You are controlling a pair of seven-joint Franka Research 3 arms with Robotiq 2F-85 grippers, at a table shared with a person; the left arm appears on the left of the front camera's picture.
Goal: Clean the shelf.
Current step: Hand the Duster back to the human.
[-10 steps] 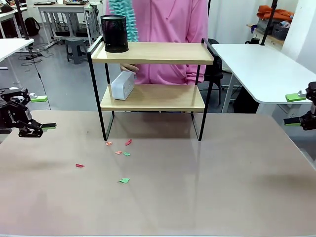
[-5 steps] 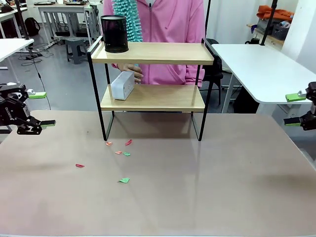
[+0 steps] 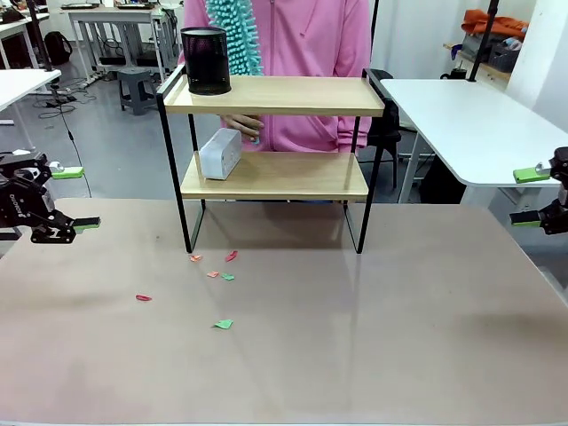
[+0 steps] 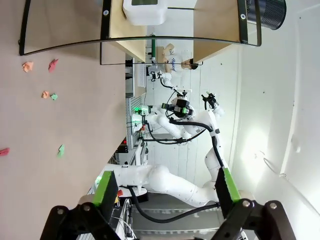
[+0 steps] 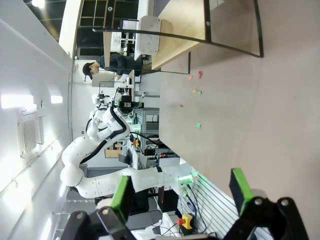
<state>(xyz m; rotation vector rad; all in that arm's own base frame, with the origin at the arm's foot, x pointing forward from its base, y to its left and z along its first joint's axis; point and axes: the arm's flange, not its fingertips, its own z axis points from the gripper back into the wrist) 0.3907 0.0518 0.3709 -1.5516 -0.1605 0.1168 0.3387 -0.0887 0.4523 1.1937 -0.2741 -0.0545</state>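
Observation:
The shelf (image 3: 275, 96), a black-framed rack with two wooden boards, stands at the far middle of the table. A black mesh cup (image 3: 206, 60) sits on its top board and a white box (image 3: 221, 153) on the lower one. Behind it a person in pink holds a teal duster (image 3: 238, 31), with a hand (image 3: 242, 124) just behind the white box. Small paper scraps (image 3: 222, 324) lie on the table in front. My left gripper (image 3: 77, 200) hovers open at the left edge and my right gripper (image 3: 528, 197) open at the right edge, both empty. The left wrist view shows the left gripper (image 4: 166, 185) open, with the shelf (image 4: 120, 25) far ahead. In the right wrist view, the right gripper (image 5: 181, 187) is open, with the shelf (image 5: 180, 30) far off.
A white table (image 3: 461, 115) stands at the back right beside the shelf, another white table (image 3: 18, 84) at the far left. Scraps (image 3: 231, 256) also cluster near the shelf's left front leg, and one red scrap (image 3: 143, 297) lies farther left.
The person's duster and hand have shifted to the right behind the shelf. My left gripper has barely moved. The right gripper has stayed still.

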